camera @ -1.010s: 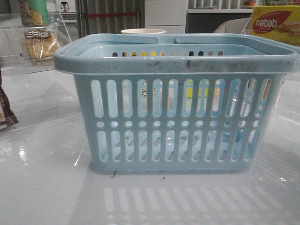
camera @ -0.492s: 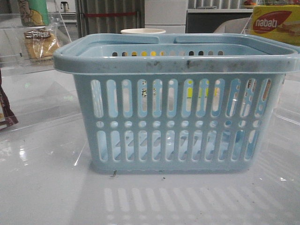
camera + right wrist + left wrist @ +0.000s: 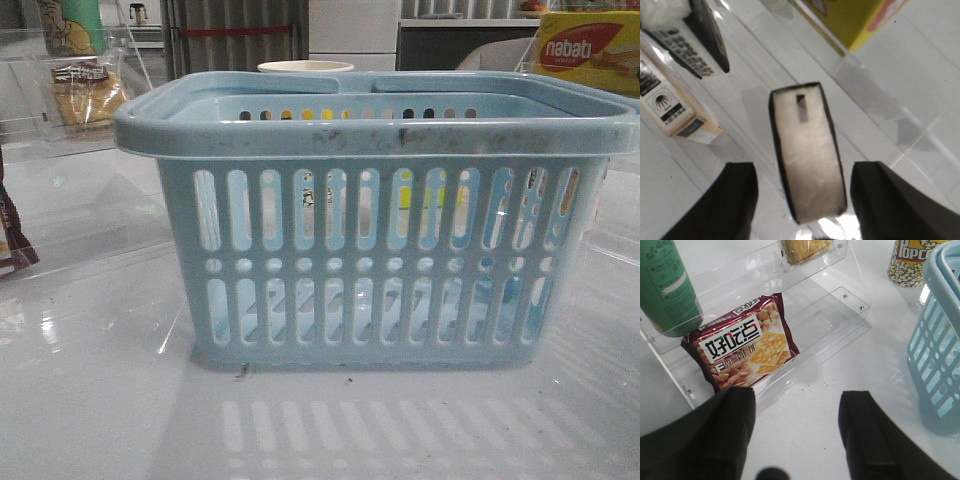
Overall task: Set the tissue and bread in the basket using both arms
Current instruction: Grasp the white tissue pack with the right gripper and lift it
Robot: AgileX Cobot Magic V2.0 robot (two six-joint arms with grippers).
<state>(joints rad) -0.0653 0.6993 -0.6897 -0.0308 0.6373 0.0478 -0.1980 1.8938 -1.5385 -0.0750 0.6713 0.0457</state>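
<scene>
The right gripper [image 3: 802, 200] hangs spread wide over the tissue [image 3: 807, 155], not touching it. The left gripper [image 3: 797, 427], also wide, hovers near a brown snack bag [image 3: 742, 347]. Bread [image 3: 87, 95] and basket [image 3: 375, 125] haven't budged since earlier.

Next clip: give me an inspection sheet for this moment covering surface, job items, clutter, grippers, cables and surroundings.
Surface: glossy white table, a few dark specks by the basket.
Job's things: basket upright, rim scuffed; bread on the clear shelf, far left; tissue lying flat, apart from both jaws.
Clutter: brown snack bag, green bottle, popcorn cup, nabati box, small white carton.
Grippers: left gripper open over bare table near the snack bag; right gripper open, straddling the tissue.
Cables: nothing seen.
Surroundings: cabinets and dark panels behind the table.
</scene>
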